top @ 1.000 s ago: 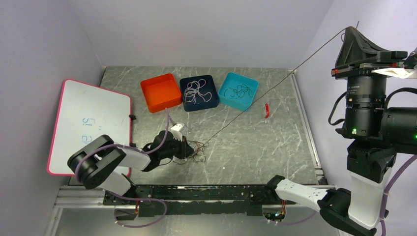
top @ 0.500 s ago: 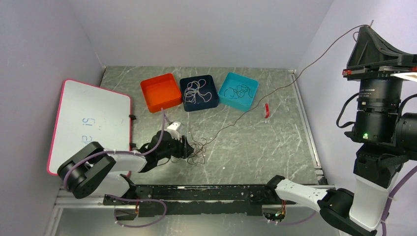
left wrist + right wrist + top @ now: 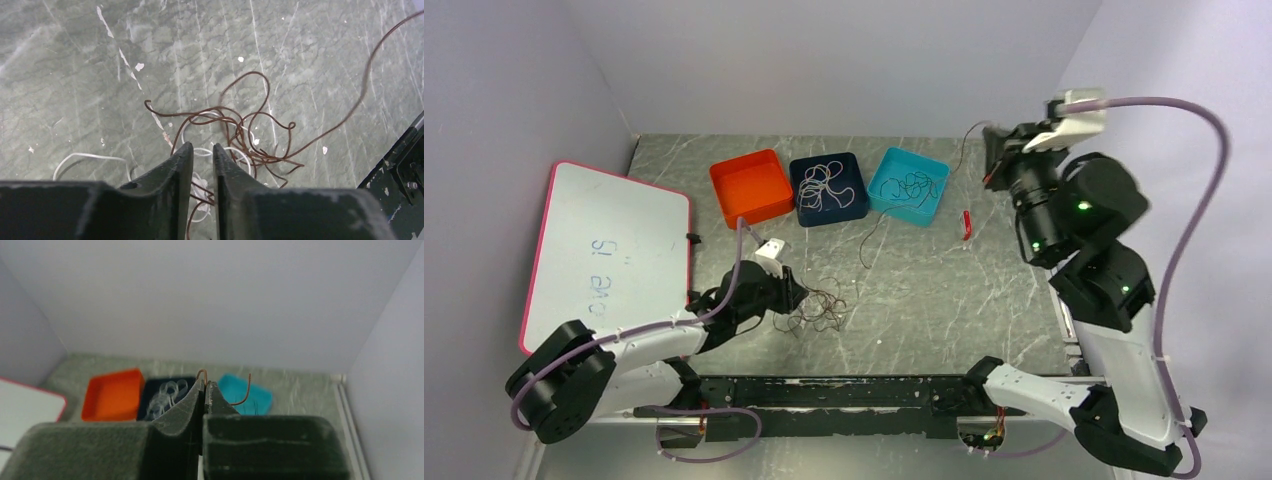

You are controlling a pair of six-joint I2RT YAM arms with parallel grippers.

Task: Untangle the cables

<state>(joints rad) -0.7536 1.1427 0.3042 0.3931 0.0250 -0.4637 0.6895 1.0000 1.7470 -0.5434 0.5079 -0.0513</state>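
Note:
A tangle of brownish-red and white cables lies on the table in front of my left gripper. In the left wrist view the brown loops and a white strand spread under my left gripper. Its jaws stand a narrow gap apart, and strands cross beneath that gap. My right gripper is raised at the back right, shut on one brownish-red cable. That cable hangs slack past the teal tray, still joined to the tangle.
Three trays stand at the back: orange, navy holding white cables, teal holding black cables. A small red object lies right of the teal tray. A pink-framed whiteboard leans at the left. A metal rail runs along the near edge.
The right arm came down from high on the right, toward the trays. Its cable, first taut up from the tangle, now hangs slack but still joined to it. The left gripper opened, then narrowed.

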